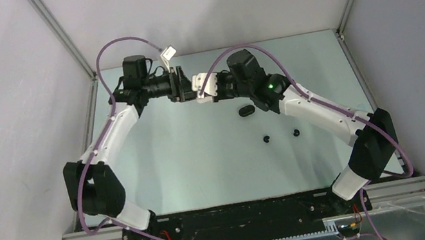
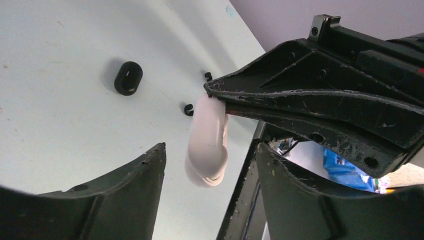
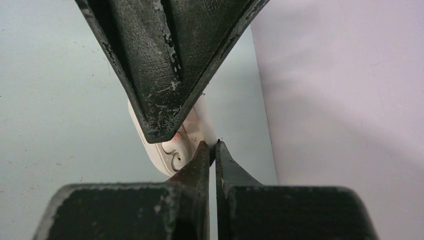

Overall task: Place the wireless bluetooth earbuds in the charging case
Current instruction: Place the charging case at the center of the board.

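The white charging case [image 1: 199, 88] hangs in the air between my two grippers at the back of the table. My right gripper [image 1: 205, 90] is shut on the case's thin edge, as the right wrist view [image 3: 215, 145] shows. There the case [image 3: 167, 152] is open, with rounded white shapes inside; I cannot tell whether they are earbuds. My left gripper [image 2: 211, 146] is open, and the case [image 2: 206, 150] hangs just beyond its fingertips. A left finger [image 3: 165, 75] overlaps the case from above. Two black earbuds [image 1: 267, 139] [image 1: 296, 131] lie on the table.
A black pill-shaped case [image 1: 246, 111] lies on the table below the right wrist and also shows in the left wrist view [image 2: 128, 78]. Grey walls and metal frame rails enclose the table at the back and sides.
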You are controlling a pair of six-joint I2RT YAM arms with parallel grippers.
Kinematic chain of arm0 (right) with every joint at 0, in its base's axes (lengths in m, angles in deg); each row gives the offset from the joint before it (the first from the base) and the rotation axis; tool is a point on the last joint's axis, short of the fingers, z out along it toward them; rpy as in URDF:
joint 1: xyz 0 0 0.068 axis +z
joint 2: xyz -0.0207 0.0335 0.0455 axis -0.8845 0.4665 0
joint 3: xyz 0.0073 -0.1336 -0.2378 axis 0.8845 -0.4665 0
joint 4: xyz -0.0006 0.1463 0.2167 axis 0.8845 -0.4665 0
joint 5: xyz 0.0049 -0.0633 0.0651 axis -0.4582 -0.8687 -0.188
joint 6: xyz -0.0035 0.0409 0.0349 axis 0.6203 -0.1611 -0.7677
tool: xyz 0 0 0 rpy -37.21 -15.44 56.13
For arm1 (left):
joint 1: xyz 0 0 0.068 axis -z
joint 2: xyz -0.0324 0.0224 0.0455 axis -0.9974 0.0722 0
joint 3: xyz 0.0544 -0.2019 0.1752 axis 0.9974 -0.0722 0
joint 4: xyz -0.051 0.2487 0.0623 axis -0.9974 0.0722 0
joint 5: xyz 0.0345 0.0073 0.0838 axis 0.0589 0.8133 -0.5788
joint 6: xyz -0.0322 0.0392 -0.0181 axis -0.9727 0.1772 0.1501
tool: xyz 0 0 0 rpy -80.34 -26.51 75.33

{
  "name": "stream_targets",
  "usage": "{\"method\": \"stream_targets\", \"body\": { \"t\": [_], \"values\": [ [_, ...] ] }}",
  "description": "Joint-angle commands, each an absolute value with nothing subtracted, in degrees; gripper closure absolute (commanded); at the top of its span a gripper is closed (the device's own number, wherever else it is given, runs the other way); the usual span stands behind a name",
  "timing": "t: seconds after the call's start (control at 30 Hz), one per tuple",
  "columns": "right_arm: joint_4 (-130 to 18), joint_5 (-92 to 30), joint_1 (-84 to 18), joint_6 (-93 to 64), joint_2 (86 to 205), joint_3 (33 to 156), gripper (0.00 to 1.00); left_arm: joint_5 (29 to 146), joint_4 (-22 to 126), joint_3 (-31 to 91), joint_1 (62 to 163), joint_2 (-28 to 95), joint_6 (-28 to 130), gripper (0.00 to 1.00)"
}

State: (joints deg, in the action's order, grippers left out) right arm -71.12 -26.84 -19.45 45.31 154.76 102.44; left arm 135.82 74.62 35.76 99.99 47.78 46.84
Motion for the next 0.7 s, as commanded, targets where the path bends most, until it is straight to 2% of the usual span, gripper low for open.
{"method": "stream_targets", "body": {
  "t": [0.0, 0.03, 0.1, 0.17, 0.27, 0.4, 0.53, 0.67],
  "values": [
    [-68.5, -27.4, -19.0, 45.8, 152.6, 102.3, 1.00, 139.2, 72.8, 37.7, 97.9, 46.4, 46.9, 0.25],
    [-68.4, -27.4, -19.0, 45.8, 152.6, 102.3, 1.00, 139.9, 72.8, 38.0, 97.5, 46.1, 46.9, 0.16],
    [-68.2, -27.5, -19.0, 45.9, 152.6, 102.4, 1.00, 140.9, 72.8, 38.2, 96.3, 45.4, 47.2, 0.11],
    [-68.0, -27.6, -18.9, 45.9, 152.6, 102.4, 1.00, 141.3, 72.8, 37.8, 95.1, 44.6, 47.3, 0.02],
    [-68.2, -27.6, -18.9, 46.1, 152.7, 102.3, 1.00, 140.9, 72.8, 36.5, 93.4, 43.6, 47.3, 0.01],
    [-68.9, -27.4, -18.9, 46.2, 152.8, 101.7, 1.00, 136.6, 72.8, 33.9, 92.2, 42.5, 47.0, 0.03],
    [-70.7, -26.8, -19.1, 45.2, 153.1, 100.7, 1.00, 124.3, 72.8, 31.4, 91.7, 40.6, 47.0, 0.05],
    [-78.5, -22.8, -19.4, 42.7, 155.8, 100.9, 1.00, 117.3, 72.7, 29.0, 90.6, 39.7, 47.6, 0.05]
  ]
}}
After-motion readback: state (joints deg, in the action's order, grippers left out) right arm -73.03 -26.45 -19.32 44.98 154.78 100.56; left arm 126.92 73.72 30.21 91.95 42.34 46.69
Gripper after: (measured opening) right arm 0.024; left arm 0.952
